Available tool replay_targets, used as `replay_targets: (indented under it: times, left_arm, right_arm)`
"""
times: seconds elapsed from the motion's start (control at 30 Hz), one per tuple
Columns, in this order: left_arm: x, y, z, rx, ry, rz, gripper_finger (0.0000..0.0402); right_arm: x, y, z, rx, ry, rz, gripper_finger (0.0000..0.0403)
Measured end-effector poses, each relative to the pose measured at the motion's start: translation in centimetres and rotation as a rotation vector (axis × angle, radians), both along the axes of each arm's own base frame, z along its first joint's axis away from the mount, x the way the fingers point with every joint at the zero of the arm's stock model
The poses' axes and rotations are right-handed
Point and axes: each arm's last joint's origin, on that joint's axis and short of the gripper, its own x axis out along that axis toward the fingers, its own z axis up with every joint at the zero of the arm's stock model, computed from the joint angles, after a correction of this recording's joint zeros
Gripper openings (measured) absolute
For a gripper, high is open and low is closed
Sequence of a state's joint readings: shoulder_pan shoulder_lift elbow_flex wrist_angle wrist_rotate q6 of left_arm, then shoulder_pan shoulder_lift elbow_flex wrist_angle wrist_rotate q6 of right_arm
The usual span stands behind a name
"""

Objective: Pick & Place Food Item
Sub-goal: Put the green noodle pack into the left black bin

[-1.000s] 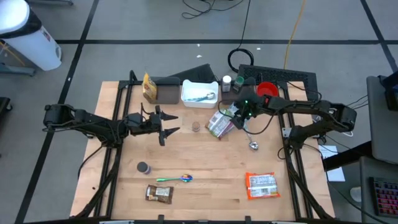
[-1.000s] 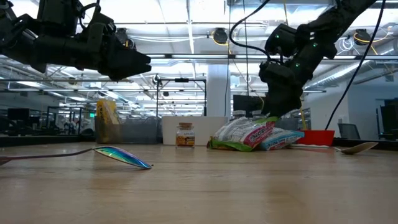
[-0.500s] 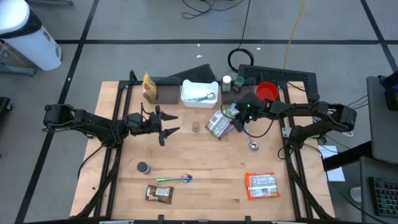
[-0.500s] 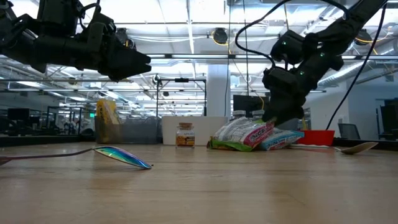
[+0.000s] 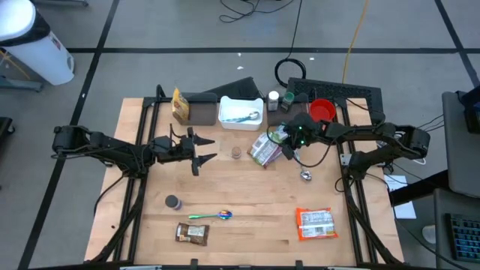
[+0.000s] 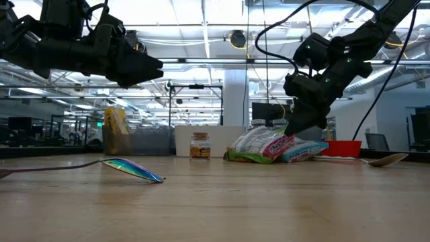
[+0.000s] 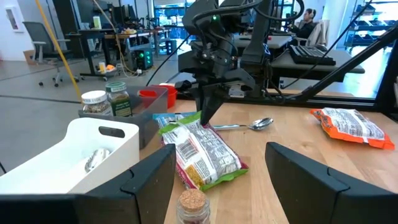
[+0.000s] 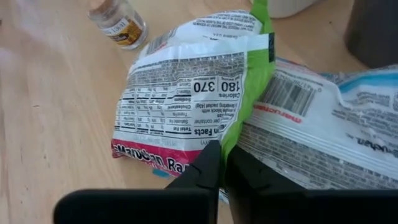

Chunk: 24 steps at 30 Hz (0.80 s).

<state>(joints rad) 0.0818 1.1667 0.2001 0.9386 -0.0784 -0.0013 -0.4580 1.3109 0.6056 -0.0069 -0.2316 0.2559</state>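
The right gripper has its jaws pinched together on the green edge of the top packet, apparently to lift it. The left gripper waits well apart, jaws wide and empty.

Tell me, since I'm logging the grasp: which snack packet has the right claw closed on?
The green-edged packet, lying atop the blue-and-white packet; the right claw pinches its edge. The orange packet lies apart.
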Motion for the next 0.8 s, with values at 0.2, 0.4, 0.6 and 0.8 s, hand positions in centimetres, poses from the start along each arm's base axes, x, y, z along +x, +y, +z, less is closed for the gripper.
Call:
replay_targets:
  times: [0.2,0.4,0.6,0.8]
  left_arm:
    - [0.0,0.0,0.1,0.001,-0.008,0.000,0.0257]
    - [0.5,0.1,0.8,0.024,-0.022,0.002,0.0257]
    - [2.6,1.0,2.5,0.049,0.156,-0.011,0.0257]
    - [5.0,1.7,7.0,0.140,0.371,-0.042,0.0257]
  right_arm:
    - [0.8,0.5,1.0,-0.055,-0.035,0.036,0.0001]
    - [1.6,1.2,3.7,-0.107,-0.075,0.104,0.0000]
    - [2.1,2.8,6.6,-0.200,0.036,0.150,0.0000]
    - [3.0,4.8,8.8,-0.241,0.049,0.229,0.0000]
